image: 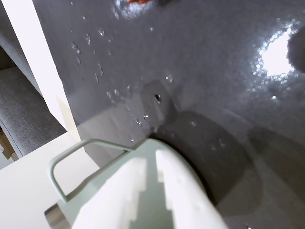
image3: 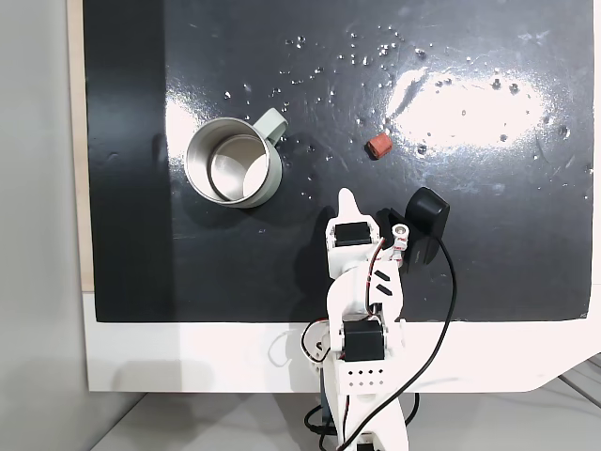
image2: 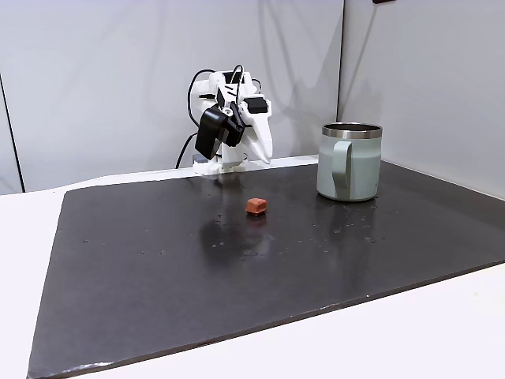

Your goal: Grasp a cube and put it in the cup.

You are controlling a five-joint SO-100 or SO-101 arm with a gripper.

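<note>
Just ahead of the end effector (image3: 348, 197) and to its right in a fixed view, the cube (image3: 379, 146) lies on the dark table (image3: 488, 254); the cup (image3: 235, 169) stands upright to its left. The fingers are nearly closed, empty.

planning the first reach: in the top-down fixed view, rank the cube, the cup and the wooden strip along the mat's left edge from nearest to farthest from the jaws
1. cube: nearest, just up and right of the jaws, on the mat.
2. cup: farther, up and to the left.
3. wooden strip: farthest, at the left edge beyond the cup.
</note>
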